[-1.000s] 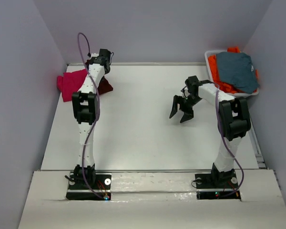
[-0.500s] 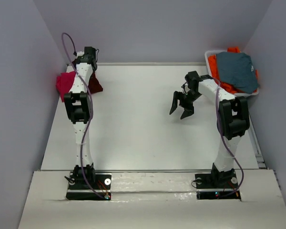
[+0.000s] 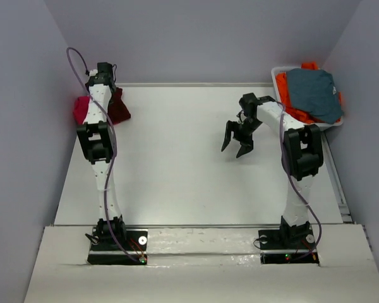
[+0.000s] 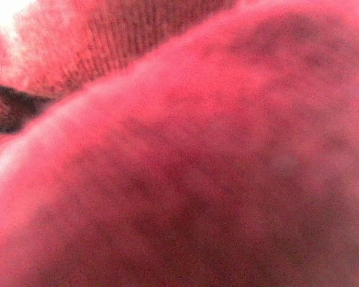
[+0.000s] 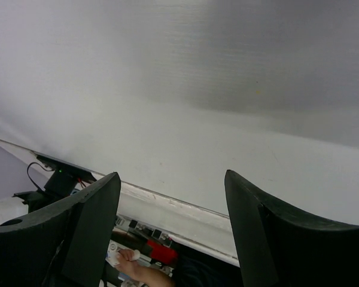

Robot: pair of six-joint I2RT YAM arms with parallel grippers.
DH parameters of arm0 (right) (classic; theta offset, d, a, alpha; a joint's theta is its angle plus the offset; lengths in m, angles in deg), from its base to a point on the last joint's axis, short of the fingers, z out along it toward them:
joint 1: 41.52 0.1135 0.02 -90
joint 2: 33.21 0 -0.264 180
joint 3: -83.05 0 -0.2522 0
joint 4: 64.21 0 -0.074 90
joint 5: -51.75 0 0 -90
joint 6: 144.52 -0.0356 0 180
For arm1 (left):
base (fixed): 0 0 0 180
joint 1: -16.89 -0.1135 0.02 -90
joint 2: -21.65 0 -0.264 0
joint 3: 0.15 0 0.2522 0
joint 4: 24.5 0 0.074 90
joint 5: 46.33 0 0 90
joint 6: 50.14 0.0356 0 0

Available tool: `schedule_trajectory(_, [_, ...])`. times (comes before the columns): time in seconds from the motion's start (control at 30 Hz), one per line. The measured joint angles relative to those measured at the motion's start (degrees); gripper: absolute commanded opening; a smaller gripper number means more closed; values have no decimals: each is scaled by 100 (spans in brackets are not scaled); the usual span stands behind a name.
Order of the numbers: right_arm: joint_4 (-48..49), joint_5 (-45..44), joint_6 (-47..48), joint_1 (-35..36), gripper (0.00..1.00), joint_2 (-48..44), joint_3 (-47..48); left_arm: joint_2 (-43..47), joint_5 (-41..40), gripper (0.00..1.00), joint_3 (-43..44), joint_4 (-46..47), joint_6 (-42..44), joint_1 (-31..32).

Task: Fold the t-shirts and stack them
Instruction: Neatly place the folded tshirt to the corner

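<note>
Spreading comes first, I think: the large dark maroon cloth t-shirt (image 3: 119, 107) lies bunched beside the magenta-pink cloth t-shirt (image 3: 81, 108), far across from the white plastic basket (image 3: 275, 71). The left end effector grips it, and fabric covers its camera. The right end effector (image 3: 234, 150), near the basket, is open and empty, free to take a hem.

At the far left a magenta-pink cloth t-shirt (image 3: 80, 108) lies beside a dark maroon cloth t-shirt (image 3: 120, 108), at the far right a white plastic basket (image 3: 273, 69) holds a plain grey-blue cloth garment (image 3: 312, 93) over a bright orange cloth garment (image 3: 292, 104), and the flat table top (image 3: 189, 177) is plain white.
</note>
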Motion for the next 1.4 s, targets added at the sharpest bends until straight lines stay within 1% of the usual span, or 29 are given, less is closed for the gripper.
schedule_trajectory(0.43, [-302, -33, -125, 297, 76, 649, 813, 0, 308, 5, 116, 44, 2, -437])
schedule_trajectory(1.33, [-533, -42, -127, 411, 76, 1019, 1213, 0, 385, 5, 118, 68, 46, -863])
schedule_trajectory(1.37, [-538, -42, -129, 411, 76, 1027, 1222, 0, 389, 7, 118, 66, 46, -881])
schedule_trajectory(1.4, [-542, -44, -129, 415, 77, 1029, 1224, 0, 398, 12, 118, 66, 44, -896])
